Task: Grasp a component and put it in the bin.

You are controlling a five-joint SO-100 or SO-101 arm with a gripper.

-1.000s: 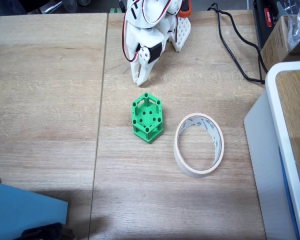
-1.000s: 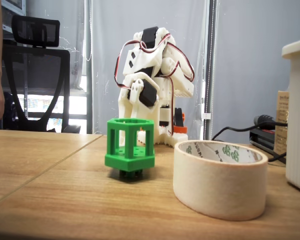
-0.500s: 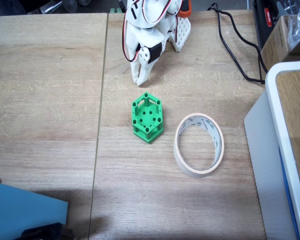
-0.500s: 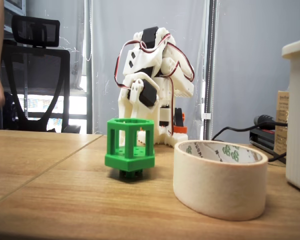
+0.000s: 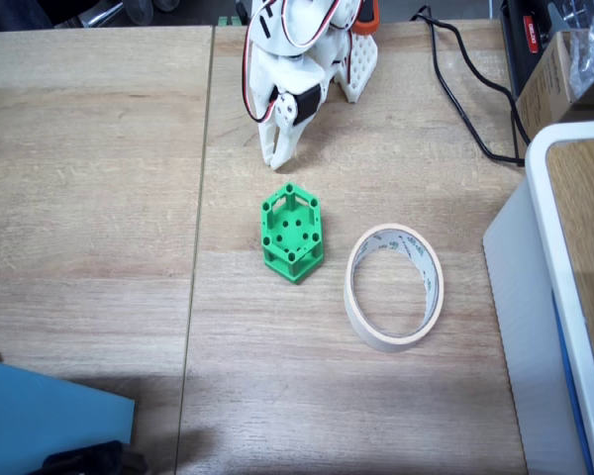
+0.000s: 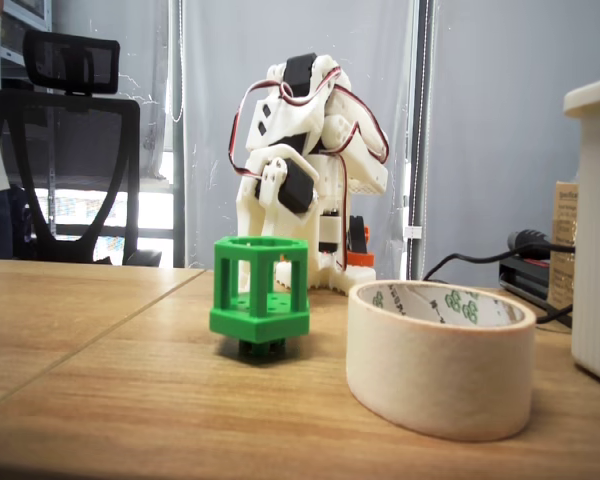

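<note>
Between clenched claw (image 5: 275, 156) and bin (image 5: 394, 287), the component (image 5: 291, 234) stands unobstructed on the table.

A bright green component (image 5: 291, 234) is seen just below the white gripper (image 5: 278, 153) in a fixed view, its plate patterned with round holes. To the lower right of the gripper, a cream bin (image 5: 394, 287) is shown, with small green print inside its ring (image 6: 450, 300) in a fixed view. The arm (image 6: 305, 170) is coloured white, with black motors and red, black and white wires. A pale wood grain is carried by the table (image 5: 99, 198). A black cable (image 5: 465, 89) is laid to the gripper's right.
</note>
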